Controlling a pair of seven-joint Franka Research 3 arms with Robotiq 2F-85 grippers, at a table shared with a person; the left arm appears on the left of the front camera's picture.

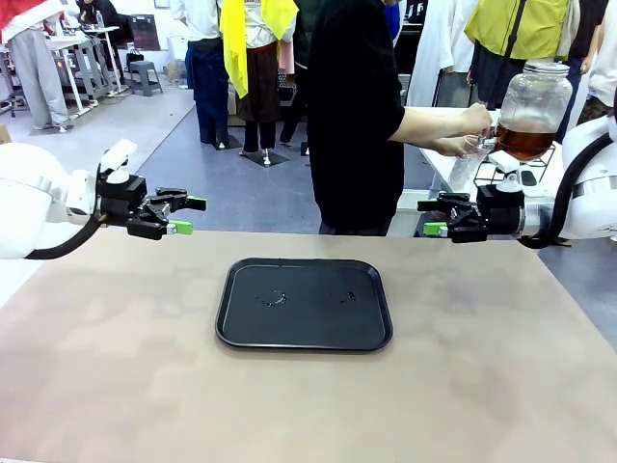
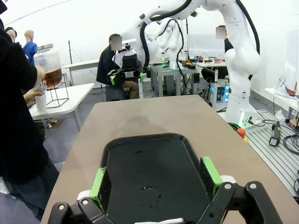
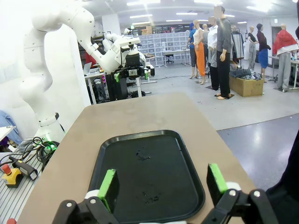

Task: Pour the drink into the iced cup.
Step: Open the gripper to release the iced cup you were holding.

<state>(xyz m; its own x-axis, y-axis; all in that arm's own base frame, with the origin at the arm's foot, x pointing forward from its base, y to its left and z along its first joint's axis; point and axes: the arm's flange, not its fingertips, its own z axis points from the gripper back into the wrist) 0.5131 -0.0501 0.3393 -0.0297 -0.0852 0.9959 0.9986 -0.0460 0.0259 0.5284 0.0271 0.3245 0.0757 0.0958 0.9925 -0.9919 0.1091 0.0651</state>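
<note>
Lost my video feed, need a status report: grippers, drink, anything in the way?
Left gripper and right gripper open, holding nothing. Person's hand at dispenser jar, cup under the spigot. Tray bare except droplets.

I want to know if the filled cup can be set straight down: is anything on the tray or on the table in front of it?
Nothing visible blocks it. The black tray holds only a few drops, and the table around it is bare. The person's hand holds the cup at the dispenser jar, off at a side table.

Bright, even overhead light from ceiling strips; soft shadows only. The glossy black rectangular plastic tray point(image 1: 304, 303) shows faint glare. Wrist views bend at their edges.
</note>
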